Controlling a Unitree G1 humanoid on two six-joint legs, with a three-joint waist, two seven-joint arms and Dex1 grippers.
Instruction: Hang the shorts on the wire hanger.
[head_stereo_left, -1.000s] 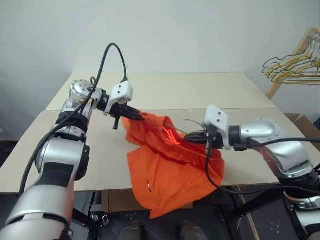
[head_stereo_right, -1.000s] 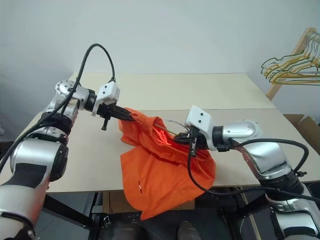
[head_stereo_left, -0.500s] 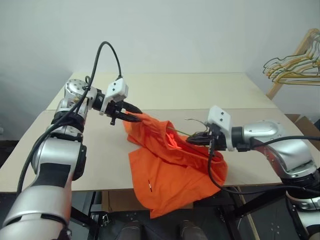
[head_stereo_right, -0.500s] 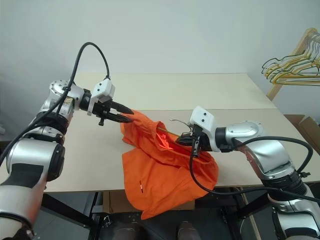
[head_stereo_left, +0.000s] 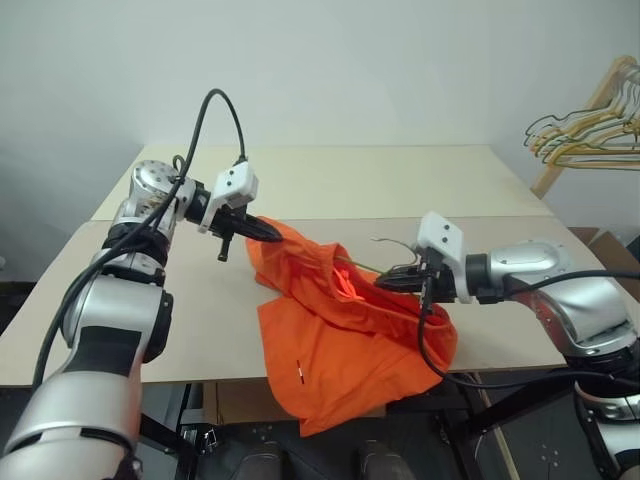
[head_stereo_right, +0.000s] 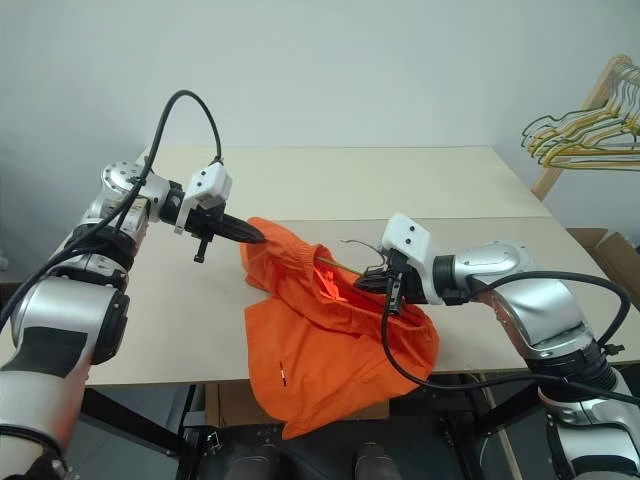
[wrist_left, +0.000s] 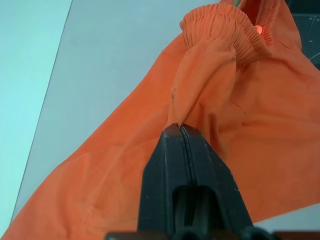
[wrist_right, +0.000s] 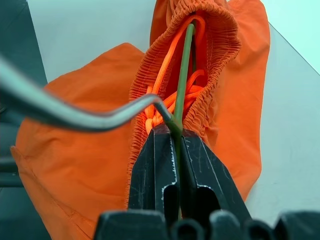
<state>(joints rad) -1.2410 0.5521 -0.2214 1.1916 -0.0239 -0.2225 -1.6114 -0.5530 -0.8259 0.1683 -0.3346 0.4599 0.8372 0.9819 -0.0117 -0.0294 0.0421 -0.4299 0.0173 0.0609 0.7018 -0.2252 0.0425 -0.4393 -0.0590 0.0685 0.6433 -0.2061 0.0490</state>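
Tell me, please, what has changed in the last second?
The left claw opened briefly half a second ago and is now shut again on the shorts, gripping the fabric near the waistband. Its place barely changed. The right claw stayed shut on the hanger, whose wire runs into the waistband. The shorts hang over the table edge as before.

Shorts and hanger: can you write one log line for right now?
left gripper: shut on shorts | right gripper: shut on wire hanger | hanger: inside waistband | shorts: partly on table
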